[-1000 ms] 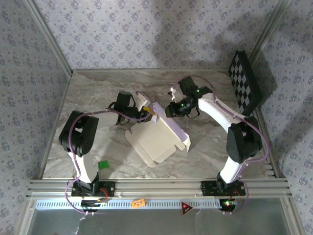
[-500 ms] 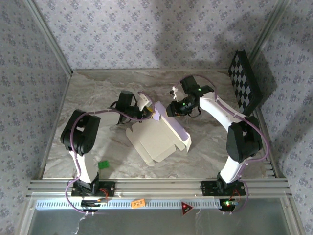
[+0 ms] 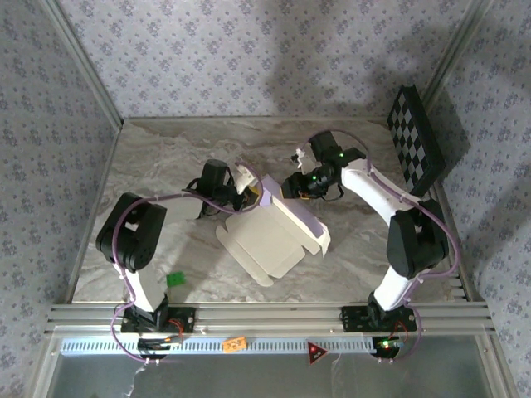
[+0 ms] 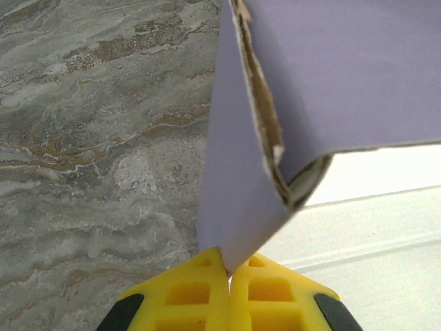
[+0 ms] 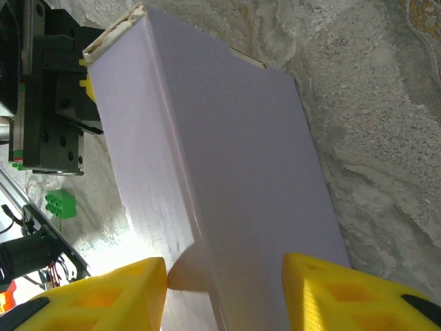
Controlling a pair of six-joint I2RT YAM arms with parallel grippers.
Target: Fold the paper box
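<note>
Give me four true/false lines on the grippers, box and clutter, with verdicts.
1. Left gripper is shut on a lavender flap of the box. True.
2. Right gripper is shut. False: its fingers stand apart, with box card between them.
3. Green block lies on the box. False: it sits on the table, apart from the box, near the left arm's base.
4. Checkerboard stands at the table's far right. True.

2 white arms (image 3: pixel 377 192) with black joints, lilac cables (image 3: pixel 178 196), yellow pincer fingers (image 5: pixel 331 289), seemingly green wrist lights (image 3: pixel 312 176).
</note>
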